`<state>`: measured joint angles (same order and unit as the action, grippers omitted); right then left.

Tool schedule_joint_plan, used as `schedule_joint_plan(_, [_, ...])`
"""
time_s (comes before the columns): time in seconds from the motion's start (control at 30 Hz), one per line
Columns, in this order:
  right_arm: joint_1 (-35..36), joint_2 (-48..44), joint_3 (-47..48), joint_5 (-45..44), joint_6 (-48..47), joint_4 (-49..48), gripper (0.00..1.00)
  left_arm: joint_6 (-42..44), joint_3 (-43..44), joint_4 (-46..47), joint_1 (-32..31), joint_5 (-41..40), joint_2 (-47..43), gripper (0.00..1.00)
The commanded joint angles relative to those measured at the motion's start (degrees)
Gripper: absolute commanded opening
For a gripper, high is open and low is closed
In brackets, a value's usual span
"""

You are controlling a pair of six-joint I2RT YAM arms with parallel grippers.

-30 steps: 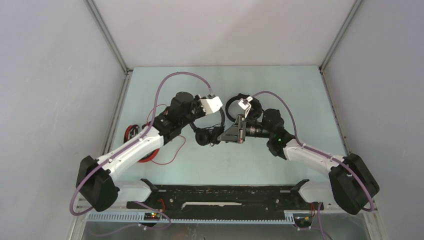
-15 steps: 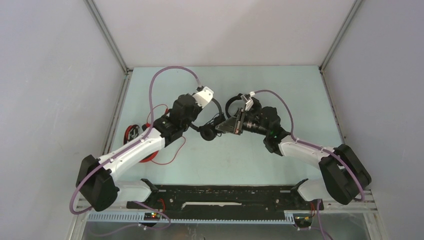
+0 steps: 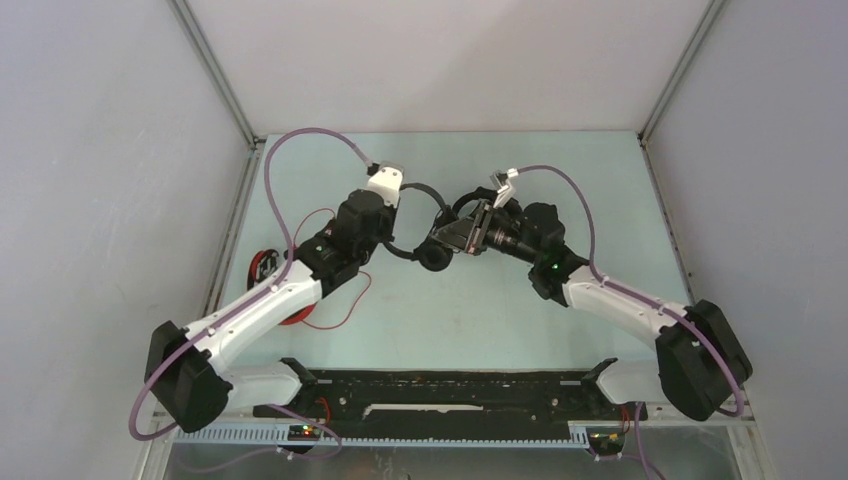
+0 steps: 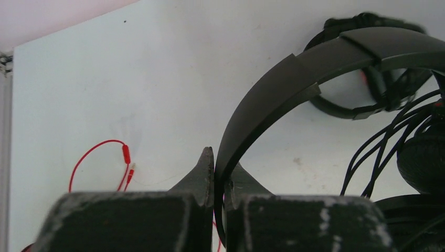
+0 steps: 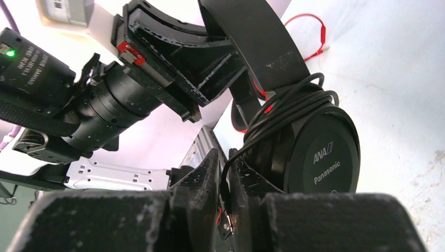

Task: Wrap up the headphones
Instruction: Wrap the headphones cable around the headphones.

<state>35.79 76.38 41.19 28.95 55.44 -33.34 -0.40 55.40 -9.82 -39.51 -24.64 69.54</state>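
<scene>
The left gripper is clenched on the headband of a slim black headset, its two fingertips pressed against the flat band from either side. From that grip the band arches up and away, holding the headset off the table. The right gripper meets it from the other side. Its jaws are almost together and a strand of the black cable runs through the narrow gap, but whether they pinch the strand cannot be told. Just past those fingers hangs one round ear cup, printed ANA and Panasonic, with several turns of that cable looped around where band and cup join. In the right wrist view the left gripper and its wrist fill the upper left and block what lies behind. Beyond the held band, in the left wrist view, a second black headset lies on the table; from above, the right gripper covers most of it. A red headset lies to the left on the table, largely hidden under the left arm. Its thin red cable trails loose over the pale surface, well apart from the held headset. That makes three headsets, two black and one red. Two arms reach in, and their grippers meet near the middle of the table.
</scene>
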Motion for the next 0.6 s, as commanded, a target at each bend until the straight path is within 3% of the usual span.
schedule_joint_plan(0.0, [0.48, -4.15, 3.40, -5.30, -7.32, 8.31, 0.16, -10.04, -0.11, 10.34, -0.36, 3.79, -5.31, 0.00])
schedule_joint_plan(0.57, [0.99, -13.09, 6.43, -6.89, -15.21, 18.60, 0.30, -12.14, -4.33, 17.91, -0.47, 5.52, -8.39, 0.00])
